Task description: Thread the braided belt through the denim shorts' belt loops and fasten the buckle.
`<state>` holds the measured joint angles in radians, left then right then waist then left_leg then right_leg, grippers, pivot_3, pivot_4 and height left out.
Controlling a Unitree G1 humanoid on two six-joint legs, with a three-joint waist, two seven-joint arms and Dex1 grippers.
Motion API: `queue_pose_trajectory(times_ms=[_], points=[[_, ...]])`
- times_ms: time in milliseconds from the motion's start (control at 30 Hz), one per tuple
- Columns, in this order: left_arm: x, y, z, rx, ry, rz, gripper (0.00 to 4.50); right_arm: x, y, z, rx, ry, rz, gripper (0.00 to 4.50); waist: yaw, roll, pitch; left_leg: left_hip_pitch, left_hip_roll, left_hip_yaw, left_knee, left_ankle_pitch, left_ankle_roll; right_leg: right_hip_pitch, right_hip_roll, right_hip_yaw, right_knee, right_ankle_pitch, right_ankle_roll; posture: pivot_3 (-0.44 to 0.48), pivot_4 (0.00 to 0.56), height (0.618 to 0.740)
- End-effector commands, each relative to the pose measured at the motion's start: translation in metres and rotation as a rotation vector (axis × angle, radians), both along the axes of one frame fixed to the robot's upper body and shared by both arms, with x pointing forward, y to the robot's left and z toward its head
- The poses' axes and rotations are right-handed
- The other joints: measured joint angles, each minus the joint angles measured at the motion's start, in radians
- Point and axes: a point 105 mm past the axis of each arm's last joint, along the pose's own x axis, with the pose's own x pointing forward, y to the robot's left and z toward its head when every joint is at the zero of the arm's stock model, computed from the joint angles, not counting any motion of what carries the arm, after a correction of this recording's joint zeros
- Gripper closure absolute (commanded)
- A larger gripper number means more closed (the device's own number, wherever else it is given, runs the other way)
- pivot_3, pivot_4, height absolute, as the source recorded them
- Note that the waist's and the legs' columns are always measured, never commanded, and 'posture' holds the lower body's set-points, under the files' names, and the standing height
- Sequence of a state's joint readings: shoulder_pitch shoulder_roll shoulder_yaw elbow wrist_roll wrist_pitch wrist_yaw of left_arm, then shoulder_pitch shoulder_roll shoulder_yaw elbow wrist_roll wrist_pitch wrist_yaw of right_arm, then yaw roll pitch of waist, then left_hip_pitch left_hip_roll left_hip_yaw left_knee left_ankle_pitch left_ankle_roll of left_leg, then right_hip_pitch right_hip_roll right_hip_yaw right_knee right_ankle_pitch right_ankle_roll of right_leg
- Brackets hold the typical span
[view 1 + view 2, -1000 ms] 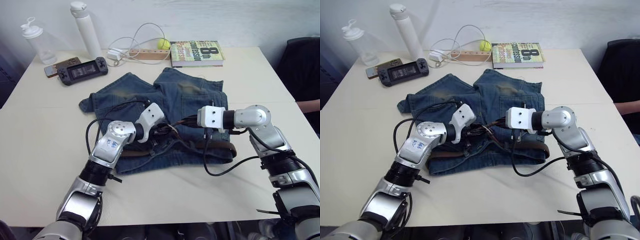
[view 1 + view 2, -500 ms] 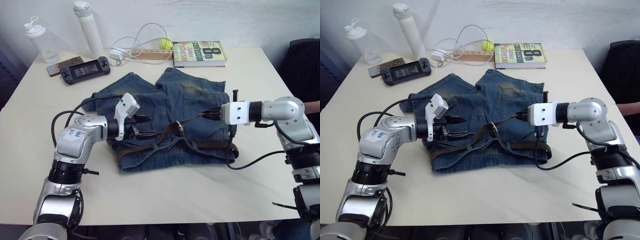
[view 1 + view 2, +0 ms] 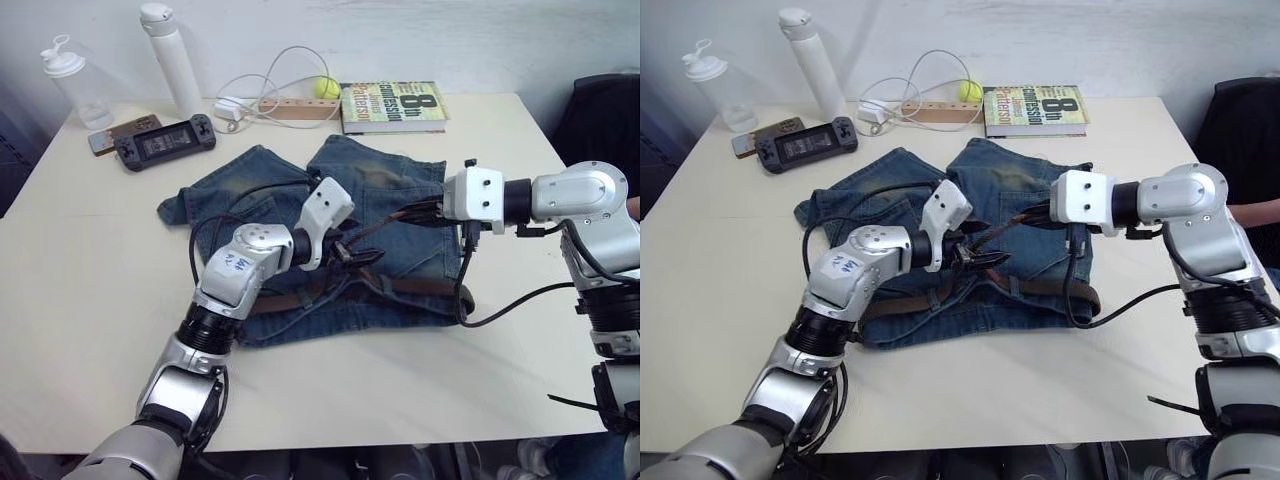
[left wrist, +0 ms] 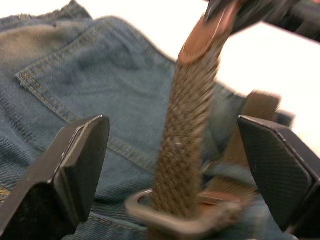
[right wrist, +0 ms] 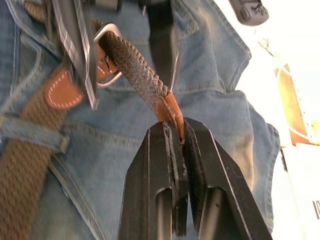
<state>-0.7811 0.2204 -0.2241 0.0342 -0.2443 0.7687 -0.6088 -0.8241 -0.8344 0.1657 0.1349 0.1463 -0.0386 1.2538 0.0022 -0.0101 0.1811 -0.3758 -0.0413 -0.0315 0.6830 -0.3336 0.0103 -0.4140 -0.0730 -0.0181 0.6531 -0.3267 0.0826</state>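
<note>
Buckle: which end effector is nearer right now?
Left. The left end effector is open, straddling the buckle. The right end effector sits farther up the braided belt, shut on its tan tip.

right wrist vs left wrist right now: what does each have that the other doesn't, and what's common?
Right wrist alone: the game controller past the denim shorts.

Left wrist alone: the table past the right edge of the shorts.

Both: the right gripper shut on the tan tip of the braided belt, the left gripper open, its fingers standing either side of the strap, tan leather by the buckle, a belt loop over the strap, and the strap passing through the buckle frame, with denim behind.
</note>
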Motion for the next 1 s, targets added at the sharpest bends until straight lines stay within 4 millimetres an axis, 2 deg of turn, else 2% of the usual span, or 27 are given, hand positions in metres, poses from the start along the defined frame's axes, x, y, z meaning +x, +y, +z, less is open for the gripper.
queue_pose_trajectory(times_ms=[33, 200, 233, 300, 500, 600, 667, 700, 733, 800, 833, 867, 933, 1000], points=[[0.001, -0.007, 0.021, -0.062, -0.065, -0.020, 1.57, -0.006, -0.001, 0.015, 0.023, -0.051, -0.002, 4.50, 0.002, 0.000, 0.000, 0.000, 0.000, 0.000, 0.000, 0.000, 0.000, 0.000, 0.000, 0.000, 0.000, 0.000, 0.000, 0.000, 0.150, 0.735], [-0.005, -0.011, 0.026, -0.119, -0.033, -0.064, 3.29, -0.006, -0.003, 0.013, 0.019, -0.050, -0.020, 4.50, 0.001, 0.000, 0.000, 0.000, 0.000, 0.000, 0.000, 0.000, 0.000, 0.000, 0.000, 0.000, 0.000, 0.000, 0.000, 0.000, 0.150, 0.735], [-0.005, -0.011, 0.029, -0.132, -0.030, -0.070, 4.05, -0.005, -0.003, 0.012, 0.015, -0.049, -0.023, 4.50, 0.001, 0.000, 0.000, 0.000, 0.000, 0.000, 0.000, 0.000, 0.000, 0.000, 0.000, 0.000, 0.000, 0.000, 0.000, 0.000, 0.150, 0.735], [-0.007, -0.012, 0.033, -0.155, -0.022, -0.078, 4.46, -0.005, -0.003, 0.009, 0.013, -0.043, -0.028, 4.50, 0.000, 0.000, 0.000, 0.000, 0.000, 0.000, 0.000, 0.000, 0.000, 0.000, 0.000, 0.000, 0.000, 0.000, 0.000, 0.000, 0.150, 0.735], [-0.011, -0.013, 0.040, -0.209, 0.013, -0.103, 4.46, -0.001, -0.001, 0.001, -0.006, -0.047, -0.036, 4.50, 0.000, 0.000, 0.000, 0.000, 0.000, 0.000, 0.000, 0.000, 0.000, 0.000, 0.000, 0.000, 0.000, 0.000, 0.000, 0.000, 0.150, 0.735], [-0.009, -0.010, 0.041, -0.236, 0.049, -0.087, 4.46, 0.000, 0.005, 0.007, 0.062, -0.049, -0.031, 4.50, -0.003, 0.000, 0.000, 0.000, 0.000, 0.000, 0.000, 0.000, 0.000, 0.000, 0.000, 0.000, 0.000, 0.000, 0.000, 0.000, 0.150, 0.735], [-0.007, -0.007, 0.040, -0.258, 0.088, -0.067, 4.50, -0.002, 0.004, 0.008, 0.075, -0.036, -0.041, 3.66, -0.002, 0.000, 0.000, 0.000, 0.000, 0.000, 0.000, 0.000, 0.000, 0.000, 0.000, 0.000, 0.000, 0.000, 0.000, 0.000, 0.150, 0.735], [-0.006, -0.005, 0.040, -0.271, 0.109, -0.057, 4.50, -0.003, 0.002, 0.007, 0.070, -0.028, -0.049, 3.46, -0.001, 0.000, 0.000, 0.000, 0.000, 0.000, 0.000, 0.000, 0.000, 0.000, 0.000, 0.000, 0.000, 0.000, 0.000, 0.000, 0.150, 0.735], [-0.004, -0.003, 0.039, -0.290, 0.146, -0.040, 4.50, -0.004, -0.001, 0.006, 0.082, -0.020, -0.067, 3.05, 0.000, 0.000, 0.000, 0.000, 0.000, 0.000, 0.000, 0.000, 0.000, 0.000, 0.000, 0.000, 0.000, 0.000, 0.000, 0.000, 0.150, 0.735], [0.001, 0.000, 0.038, -0.325, 0.213, -0.002, 4.50, -0.005, -0.009, 0.004, 0.106, -0.015, -0.111, 2.01, 0.006, 0.000, 0.000, 0.000, 0.000, 0.000, 0.000, 0.000, 0.000, 0.000, 0.000, 0.000, 0.000, 0.000, 0.000, 0.000, 0.150, 0.735], [0.003, 0.001, 0.038, -0.343, 0.251, 0.017, 4.50, -0.005, -0.015, 0.001, 0.106, -0.014, -0.139, 1.64, 0.011, 0.000, 0.000, 0.000, 0.000, 0.000, 0.000, 0.000, 0.000, 0.000, 0.000, 0.000, 0.000, 0.000, 0.000, 0.000, 0.150, 0.735], [0.005, 0.003, 0.039, -0.367, 0.284, 0.037, 4.50, -0.006, -0.020, -0.004, 0.113, 0.009, -0.166, 1.03, 0.014, 0.000, 0.000, 0.000, 0.000, 0.000, 0.000, 0.000, 0.000, 0.000, 0.000, 0.000, 0.000, 0.000, 0.000, 0.000, 0.150, 0.735], [0.006, 0.005, 0.040, -0.416, 0.355, 0.055, 4.50, -0.011, -0.025, -0.012, 0.172, 0.088, -0.217, 0.23, 0.020, 0.000, 0.000, 0.000, -0.001, 0.000, 0.000, 0.000, 0.000, 0.000, -0.001, 0.000, 0.000, 0.000, 0.000, 0.000, 0.150, 0.735], [0.005, 0.006, 0.040, -0.451, 0.416, 0.067, 4.50, -0.017, -0.022, -0.023, 0.251, 0.192, -0.245, 0.23, 0.020, 0.000, 0.000, 0.000, 0.000, 0.000, 0.000, 0.000, 0.000, 0.000, 0.000, 0.000, 0.000, 0.000, 0.000, 0.000, 0.150, 0.735]])
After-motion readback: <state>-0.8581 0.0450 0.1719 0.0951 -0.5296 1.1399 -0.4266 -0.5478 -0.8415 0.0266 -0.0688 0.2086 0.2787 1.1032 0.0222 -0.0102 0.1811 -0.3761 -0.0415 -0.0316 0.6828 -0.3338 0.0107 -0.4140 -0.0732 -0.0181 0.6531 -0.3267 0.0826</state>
